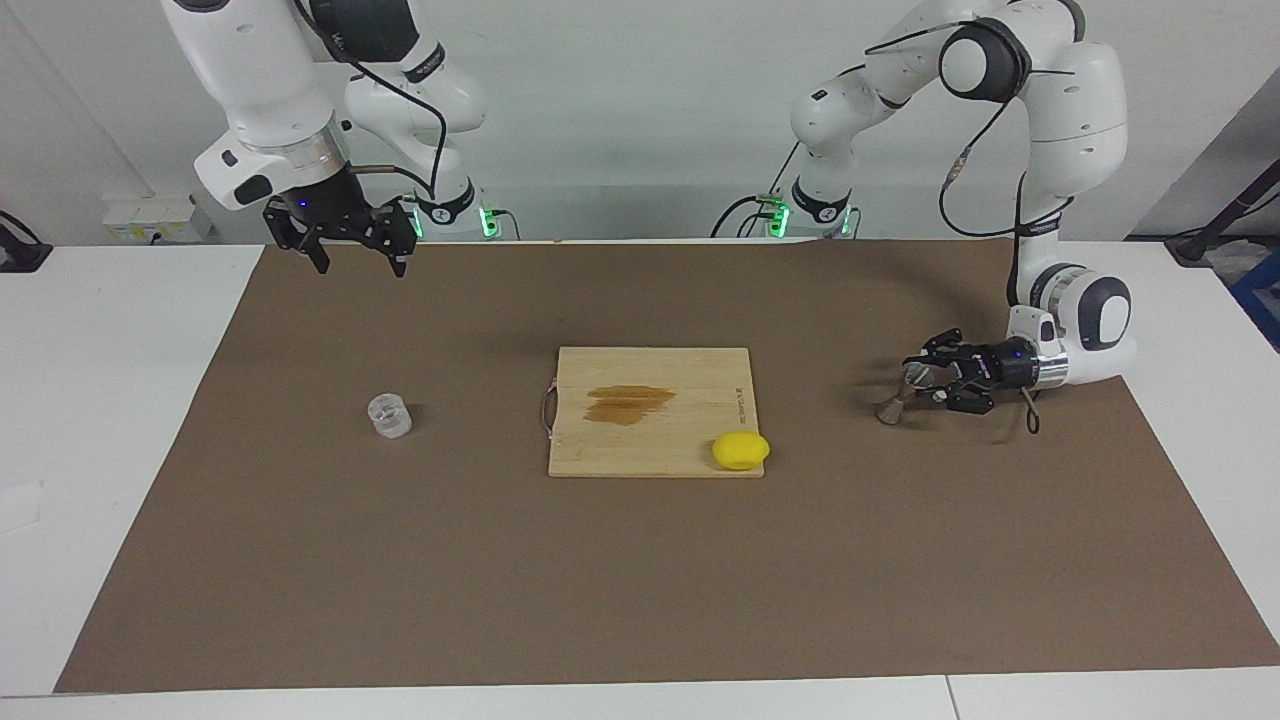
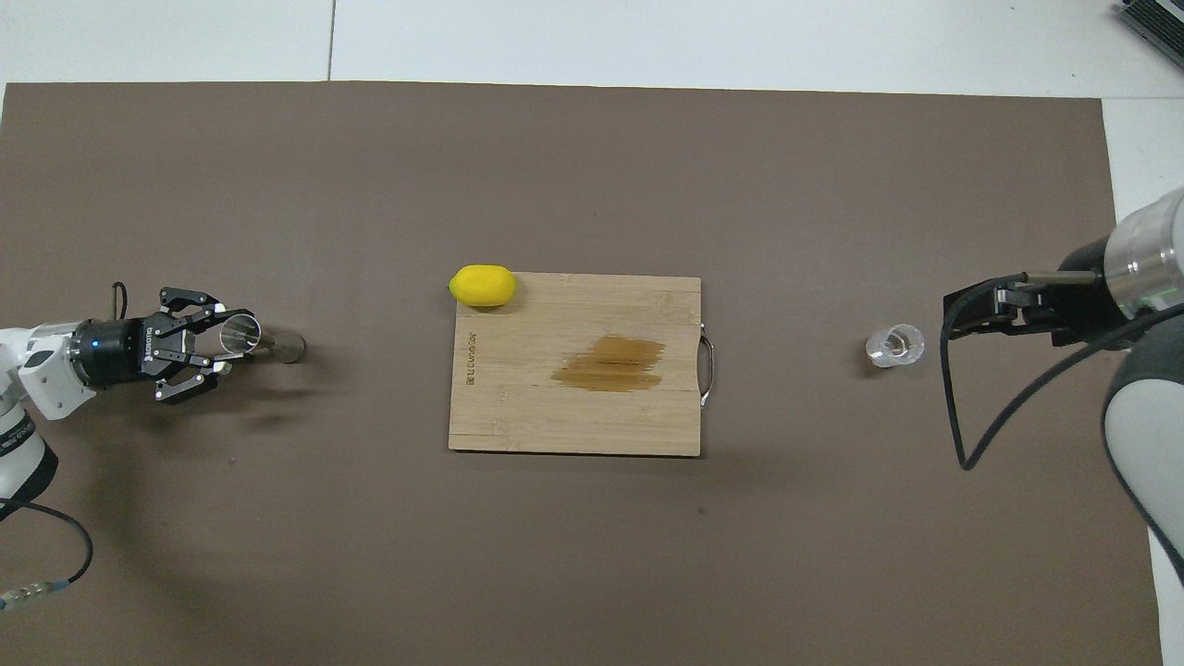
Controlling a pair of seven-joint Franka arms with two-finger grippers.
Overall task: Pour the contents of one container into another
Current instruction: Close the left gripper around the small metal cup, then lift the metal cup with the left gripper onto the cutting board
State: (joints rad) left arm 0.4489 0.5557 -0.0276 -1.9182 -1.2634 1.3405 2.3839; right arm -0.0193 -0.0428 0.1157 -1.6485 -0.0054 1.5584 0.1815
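Note:
My left gripper (image 1: 918, 379) (image 2: 229, 343) is shut on the upper cone of the metal jigger (image 1: 897, 396) (image 2: 248, 335), low over the mat at the left arm's end of the table. The jigger is tilted, its lower cone toward the cutting board. Whether that cone touches the mat I cannot tell. The small clear cup (image 1: 389, 415) (image 2: 894, 345) stands upright on the mat at the right arm's end. My right gripper (image 1: 355, 256) (image 2: 958, 314) hangs open and empty, high over the mat at the right arm's end.
A wooden cutting board (image 1: 690, 365) (image 2: 518, 407) with a brown stain lies mid-table. A yellow lemon (image 1: 740, 450) (image 2: 482, 285) rests at its corner toward the left arm's end. The brown mat (image 1: 640, 580) covers most of the white table.

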